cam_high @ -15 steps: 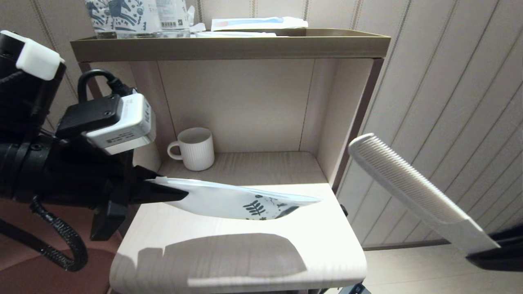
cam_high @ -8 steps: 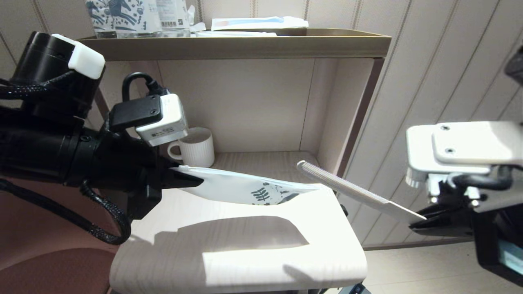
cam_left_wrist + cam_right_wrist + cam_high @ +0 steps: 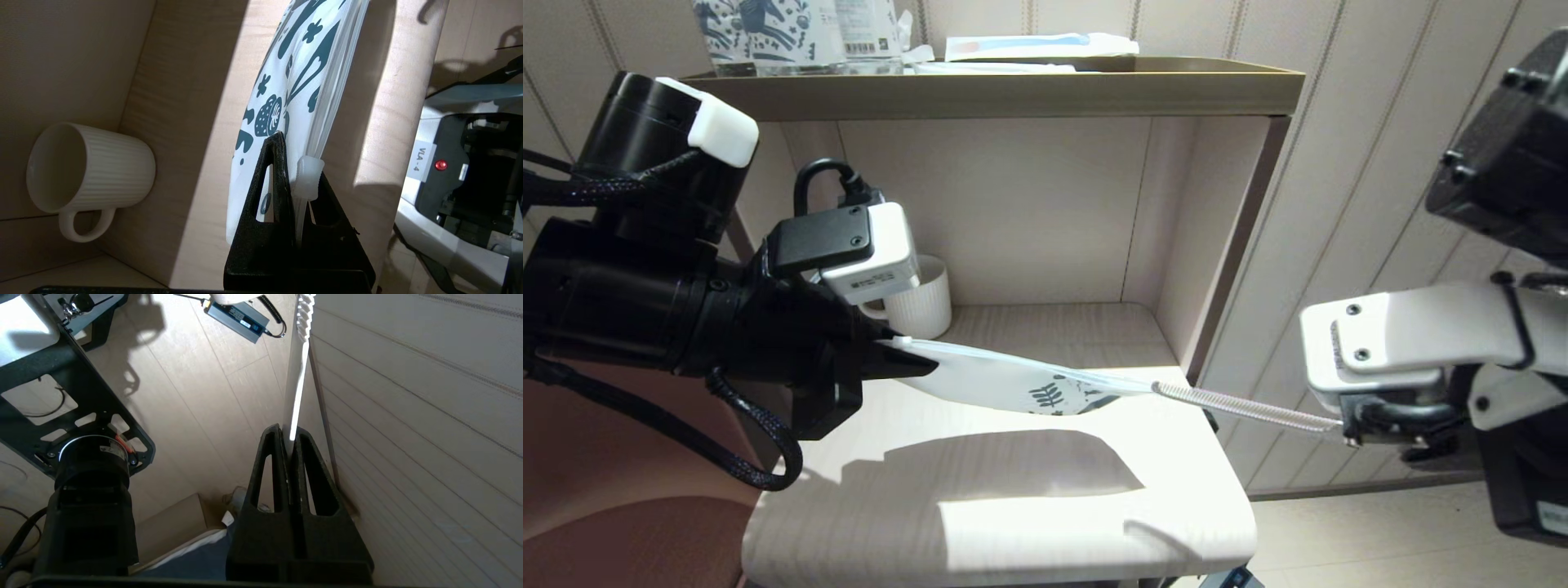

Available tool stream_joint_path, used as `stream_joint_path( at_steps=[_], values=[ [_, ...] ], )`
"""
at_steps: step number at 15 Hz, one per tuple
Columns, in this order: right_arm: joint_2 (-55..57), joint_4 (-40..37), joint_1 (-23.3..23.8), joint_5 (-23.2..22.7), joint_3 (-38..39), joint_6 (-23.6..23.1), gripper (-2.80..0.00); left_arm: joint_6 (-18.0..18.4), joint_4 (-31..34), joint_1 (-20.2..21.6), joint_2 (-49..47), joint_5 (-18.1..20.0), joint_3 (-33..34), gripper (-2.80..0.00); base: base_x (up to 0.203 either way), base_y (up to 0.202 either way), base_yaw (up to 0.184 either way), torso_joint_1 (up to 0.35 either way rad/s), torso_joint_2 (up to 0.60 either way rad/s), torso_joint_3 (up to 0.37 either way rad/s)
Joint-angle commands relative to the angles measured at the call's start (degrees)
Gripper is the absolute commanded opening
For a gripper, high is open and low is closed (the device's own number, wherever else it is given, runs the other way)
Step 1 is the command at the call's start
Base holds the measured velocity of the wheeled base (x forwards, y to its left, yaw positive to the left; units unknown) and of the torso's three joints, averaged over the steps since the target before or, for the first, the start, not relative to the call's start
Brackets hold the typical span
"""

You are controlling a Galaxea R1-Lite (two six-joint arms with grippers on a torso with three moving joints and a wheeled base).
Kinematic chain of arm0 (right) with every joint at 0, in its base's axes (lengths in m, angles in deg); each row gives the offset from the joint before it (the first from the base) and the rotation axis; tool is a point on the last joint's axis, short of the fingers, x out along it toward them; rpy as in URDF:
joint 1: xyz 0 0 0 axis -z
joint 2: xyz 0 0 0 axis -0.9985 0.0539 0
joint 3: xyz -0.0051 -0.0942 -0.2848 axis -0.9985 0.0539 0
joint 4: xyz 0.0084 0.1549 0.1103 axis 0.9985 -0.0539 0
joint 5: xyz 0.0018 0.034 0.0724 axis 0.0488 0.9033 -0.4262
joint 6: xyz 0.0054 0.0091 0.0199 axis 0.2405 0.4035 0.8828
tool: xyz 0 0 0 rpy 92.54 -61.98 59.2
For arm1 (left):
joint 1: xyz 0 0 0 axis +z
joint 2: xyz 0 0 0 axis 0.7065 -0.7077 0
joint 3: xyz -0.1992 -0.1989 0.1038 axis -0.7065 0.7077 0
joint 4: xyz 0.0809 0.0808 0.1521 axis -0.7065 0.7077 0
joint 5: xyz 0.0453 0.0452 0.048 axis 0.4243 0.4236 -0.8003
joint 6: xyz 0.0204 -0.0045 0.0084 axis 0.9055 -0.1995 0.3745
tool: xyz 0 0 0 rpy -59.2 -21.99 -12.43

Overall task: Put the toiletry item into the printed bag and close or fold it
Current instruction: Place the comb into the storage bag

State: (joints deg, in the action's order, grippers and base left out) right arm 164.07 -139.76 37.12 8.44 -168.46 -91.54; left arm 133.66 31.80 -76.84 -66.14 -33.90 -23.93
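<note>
Right end effector (image 3: 289, 435): black fingers (image 3: 269, 469) pressed together on the handle of a white comb (image 3: 297, 371), seen edge-on, teeth at the far end. Beside it: pale panelled wall (image 3: 429, 416). Below: light wood floor (image 3: 204, 400), grey power adapter (image 3: 239, 319) with cable, black robot base frame (image 3: 69, 396), cardboard box (image 3: 171, 526).

Left arm enters from the left, forearm roughly level, wrist pointing toward centre. Left gripper (image 3: 907, 363) has its jaws clamped on the zip-slider end of the printed bag (image 3: 1013, 384), holding it clear of the table. Right arm reaches in from the right. Right gripper (image 3: 289, 435) jaws are closed on the comb (image 3: 1241, 406), held edge-on and pointing toward the bag.
</note>
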Motion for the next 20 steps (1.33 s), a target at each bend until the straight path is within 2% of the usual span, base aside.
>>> stream_joint_path(
  at_steps=[1, 10, 14, 16, 20],
  values=[
    [4.18, -1.67, 0.04, 0.21, -2.41, -0.13, -2.80, 0.25, 0.06, -0.39, 0.07, 0.13, 0.13, -2.80, 0.000, 0.000, 0.000, 0.000, 0.00, 0.000],
    [11.39, 2.13, 0.48, 0.30, -3.03, -0.21, -2.80, 0.17, -0.16, -1.60, -0.19, 0.30, 0.66, -2.80, 0.000, 0.000, 0.000, 0.000, 0.00, 0.000],
    [11.94, 9.58, 0.27, 0.30, -3.12, -0.32, -2.80, -0.36, -1.64, -3.53, 0.16, 0.41, 1.01, -2.80, 0.000, 0.000, 0.000, 0.000, 0.00, 0.000],
    [11.48, 10.16, -0.07, 0.59, -3.04, -0.10, -2.80, -0.45, -1.71, -3.53, 0.26, 0.47, 1.91, -2.80, 0.000, 0.000, 0.000, 0.000, 0.00, 0.000],
    [9.98, 10.61, -0.34, 5.18, -3.04, 0.88, -2.80, -0.45, -1.72, -3.53, 0.51, 0.31, 3.65, -2.80, 0.000, 0.000, 0.000, 0.000, 0.00, 0.000]
  ],
)
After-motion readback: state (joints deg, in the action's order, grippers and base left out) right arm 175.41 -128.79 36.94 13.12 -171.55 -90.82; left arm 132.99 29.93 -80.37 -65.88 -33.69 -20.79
